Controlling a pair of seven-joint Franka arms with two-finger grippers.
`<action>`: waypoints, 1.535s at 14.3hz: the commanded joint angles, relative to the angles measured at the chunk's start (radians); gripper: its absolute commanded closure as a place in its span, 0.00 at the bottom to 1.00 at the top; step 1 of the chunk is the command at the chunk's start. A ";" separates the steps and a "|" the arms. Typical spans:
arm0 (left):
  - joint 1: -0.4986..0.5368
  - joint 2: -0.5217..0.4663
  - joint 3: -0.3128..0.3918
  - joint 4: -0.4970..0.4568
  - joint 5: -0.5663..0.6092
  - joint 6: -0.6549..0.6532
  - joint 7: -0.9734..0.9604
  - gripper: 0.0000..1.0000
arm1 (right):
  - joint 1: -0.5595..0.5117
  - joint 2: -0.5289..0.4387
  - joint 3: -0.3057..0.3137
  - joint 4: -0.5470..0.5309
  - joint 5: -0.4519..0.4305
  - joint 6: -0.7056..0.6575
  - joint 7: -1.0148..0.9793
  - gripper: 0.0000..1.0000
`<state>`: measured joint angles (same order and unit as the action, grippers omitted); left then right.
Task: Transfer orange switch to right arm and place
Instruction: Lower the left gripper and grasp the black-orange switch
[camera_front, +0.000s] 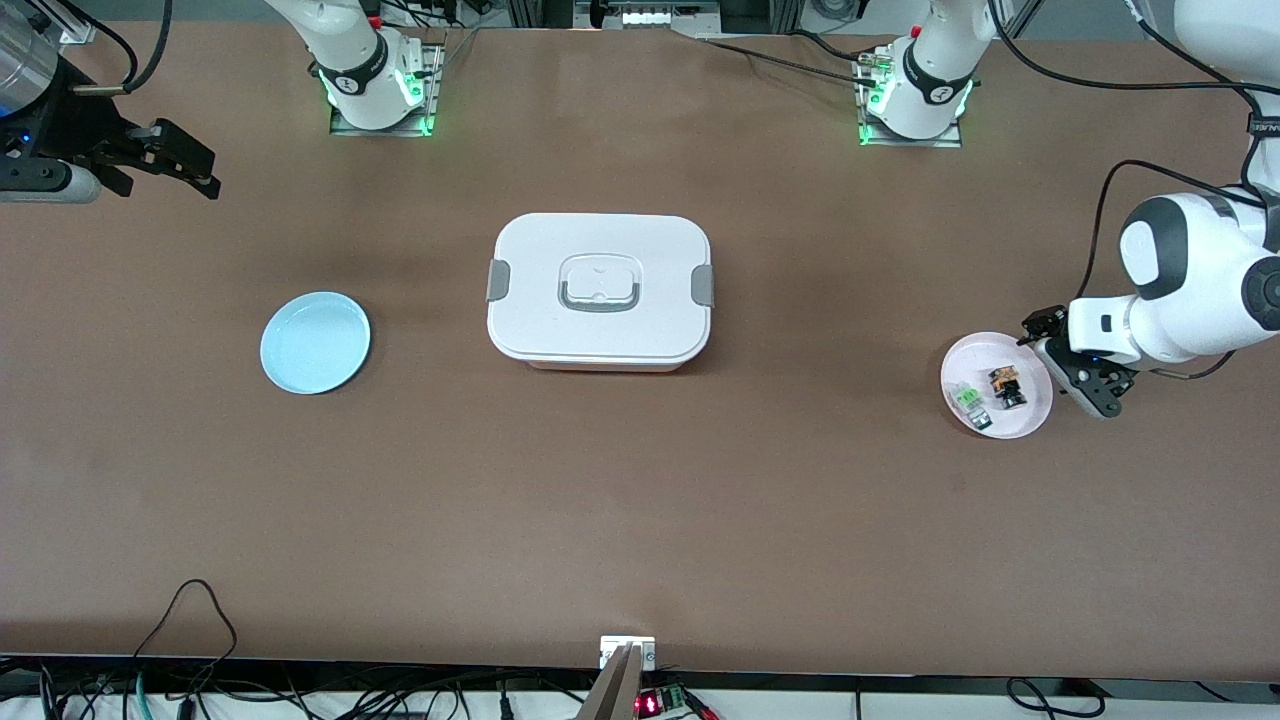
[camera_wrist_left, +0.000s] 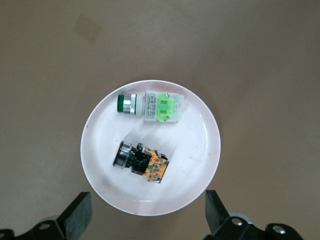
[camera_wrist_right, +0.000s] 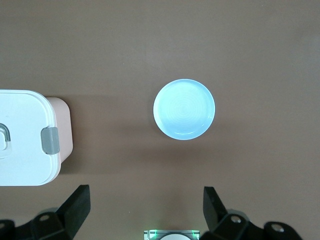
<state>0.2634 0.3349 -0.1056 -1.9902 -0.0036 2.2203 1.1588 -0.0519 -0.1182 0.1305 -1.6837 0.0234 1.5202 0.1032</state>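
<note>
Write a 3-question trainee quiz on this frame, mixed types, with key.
1. True or false: the orange switch lies on the pink plate.
2. Which gripper is over that plate? A) left gripper B) right gripper
3. Fill in: the blue plate holds ____.

Key: 1 true. 2 A, with fingers open; the right arm waits at its own end of the table, fingers open too. 3 nothing.

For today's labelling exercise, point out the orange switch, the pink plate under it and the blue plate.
orange switch (camera_wrist_left: 142, 163), left wrist view, its black body.
pink plate (camera_wrist_left: 200, 150), left wrist view, bare inner surface.
blue plate (camera_front: 315, 343), front view, its centre.
</note>
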 joint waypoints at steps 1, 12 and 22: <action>0.002 0.027 0.014 -0.007 0.020 0.071 0.264 0.01 | -0.014 -0.006 0.017 0.012 -0.007 -0.017 -0.011 0.00; 0.000 0.139 0.026 -0.093 0.019 0.308 0.421 0.00 | -0.014 -0.006 0.026 0.009 0.001 -0.005 -0.001 0.00; -0.001 0.174 0.026 -0.091 0.007 0.352 0.421 0.99 | -0.014 -0.006 0.077 0.009 -0.004 0.037 0.024 0.00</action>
<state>0.2631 0.5106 -0.0820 -2.0800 -0.0016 2.5605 1.5627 -0.0536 -0.1181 0.1995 -1.6817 0.0227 1.5502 0.1172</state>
